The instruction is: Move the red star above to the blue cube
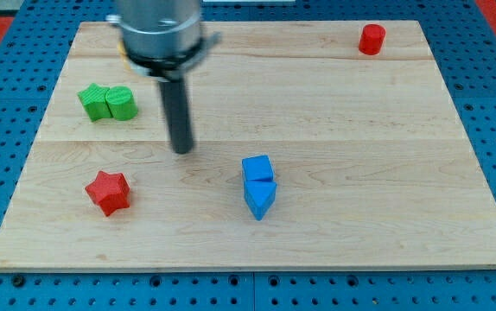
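Note:
The red star (108, 191) lies on the wooden board at the view's lower left. The blue cube (257, 168) sits near the board's middle, touching a blue triangular block (260, 198) just below it. My tip (182, 149) stands on the board between them, above and to the right of the red star and to the left of the blue cube, touching neither.
Two green blocks (107, 102) sit together at the view's left, left of the rod. A red cylinder (372, 39) stands near the top right corner. The wooden board (386, 155) lies on a blue pegboard surface. A yellow block is partly hidden behind the arm at the top.

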### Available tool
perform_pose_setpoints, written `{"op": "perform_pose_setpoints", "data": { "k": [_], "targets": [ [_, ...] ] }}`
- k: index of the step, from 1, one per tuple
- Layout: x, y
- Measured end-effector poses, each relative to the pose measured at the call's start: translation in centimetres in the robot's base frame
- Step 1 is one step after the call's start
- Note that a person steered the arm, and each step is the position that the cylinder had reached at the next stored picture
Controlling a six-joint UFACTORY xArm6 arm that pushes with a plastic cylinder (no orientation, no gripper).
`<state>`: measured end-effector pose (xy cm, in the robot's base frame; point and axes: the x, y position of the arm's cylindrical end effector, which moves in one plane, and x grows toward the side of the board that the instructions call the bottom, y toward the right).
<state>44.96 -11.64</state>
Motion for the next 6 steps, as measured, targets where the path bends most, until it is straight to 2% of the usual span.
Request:
{"op": "perform_pose_setpoints", "data": {
  "k": [1, 2, 3, 4, 5, 6],
  "targets": [
    [2.2, -8.1],
    [6.5, -10.7],
    [10.7, -8.4],
    [8.8, -7.9],
    [7.9, -1.2],
    [4.2, 2.6]
  ]
}}
